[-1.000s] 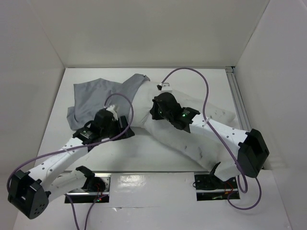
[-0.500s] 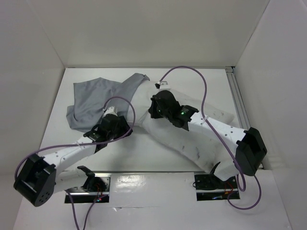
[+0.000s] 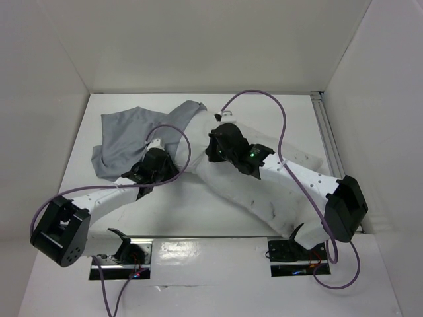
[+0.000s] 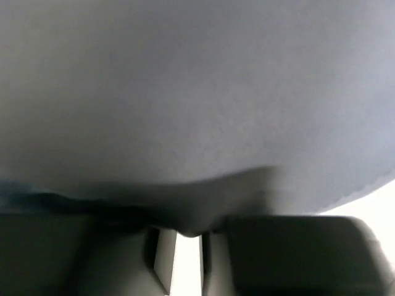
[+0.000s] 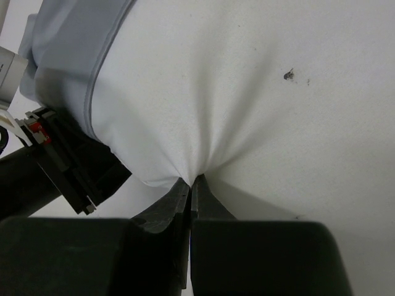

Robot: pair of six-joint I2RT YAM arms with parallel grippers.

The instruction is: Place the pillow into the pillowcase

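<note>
Pillow point(image 3: 246, 193): lies diagonally, far end inside pillowcase point(image 3: 132, 135) hem.
Right gripper point(image 5: 191, 182): clamped on a pinch of pillow.
Left gripper point(image 4: 188, 237): near-closed, pillowcase fold between.
Open room: table point(image 3: 178, 212) near-left of pillow.

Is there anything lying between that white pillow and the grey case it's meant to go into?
Nothing visible does. The pillow lies against the pillowcase, whose edge overlaps the pillow's far end. Only the left gripper sits at that seam, on the grey cloth; the right gripper pinches the pillow.
</note>
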